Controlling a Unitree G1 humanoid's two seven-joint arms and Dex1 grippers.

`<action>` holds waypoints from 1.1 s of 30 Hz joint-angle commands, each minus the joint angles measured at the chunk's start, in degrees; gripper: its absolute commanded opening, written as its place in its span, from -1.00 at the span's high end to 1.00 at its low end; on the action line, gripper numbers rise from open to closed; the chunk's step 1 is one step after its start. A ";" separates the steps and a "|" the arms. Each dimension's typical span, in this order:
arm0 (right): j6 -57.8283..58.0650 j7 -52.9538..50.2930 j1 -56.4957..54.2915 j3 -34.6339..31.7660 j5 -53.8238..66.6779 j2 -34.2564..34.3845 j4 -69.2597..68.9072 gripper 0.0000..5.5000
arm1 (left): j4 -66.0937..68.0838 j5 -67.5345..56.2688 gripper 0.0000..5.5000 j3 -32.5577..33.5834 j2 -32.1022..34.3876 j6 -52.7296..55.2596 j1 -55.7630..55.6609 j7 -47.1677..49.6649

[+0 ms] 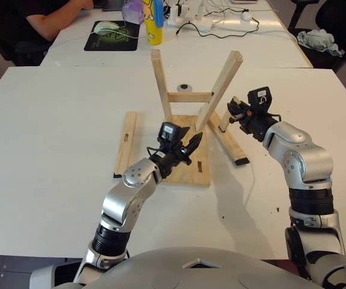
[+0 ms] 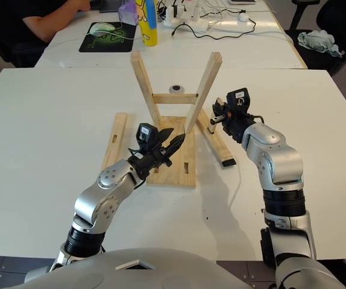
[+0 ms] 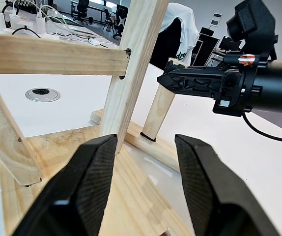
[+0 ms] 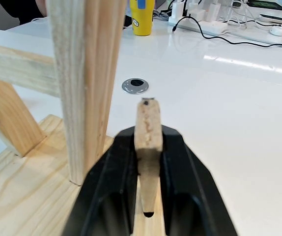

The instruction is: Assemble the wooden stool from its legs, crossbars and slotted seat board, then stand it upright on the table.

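**A:** What is the seat board [image 1: 188, 177] made of?

**B:** Pale bare wood, matt and sanded smooth, with the grain plain to see. The legs [image 1: 223, 84] and crossbar [image 1: 189, 97] standing on it are the same wood. So is the loose leg [image 1: 126, 143] at nine o'clock of the board.

**A:** And the grippers?

**B:** The left gripper [image 1: 195, 140] has matt black plastic fingers [image 3: 97, 182] with finely textured inner faces. The right gripper [image 1: 233, 112] is the same black plastic, clamped on a short stick [image 4: 148, 123] of pale wood.

**A:** The table [image 4: 239, 98]?

**B:** White, smooth and glossy enough to mirror the light. A shiny metal grommet [image 4: 135, 85] is set in it at twelve o'clock of the board.
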 commanded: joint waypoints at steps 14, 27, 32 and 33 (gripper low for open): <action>3.41 1.10 7.45 2.86 -2.54 2.02 7.01 0.84 | 1.76 0.70 0.21 0.14 0.51 -0.38 -1.92 -1.82; -2.99 -0.25 5.34 0.81 -3.65 4.32 5.29 0.57 | 2.02 0.78 0.21 0.14 0.79 -0.77 -2.05 -2.23; -3.45 -0.19 4.73 -0.23 -4.16 4.41 5.14 0.30 | 2.22 0.64 0.21 0.29 0.67 -1.06 -1.94 -2.29; -3.40 -0.19 4.78 -0.46 -4.35 4.23 5.10 0.27 | 2.25 0.62 0.21 0.29 0.66 -1.09 -1.94 -2.34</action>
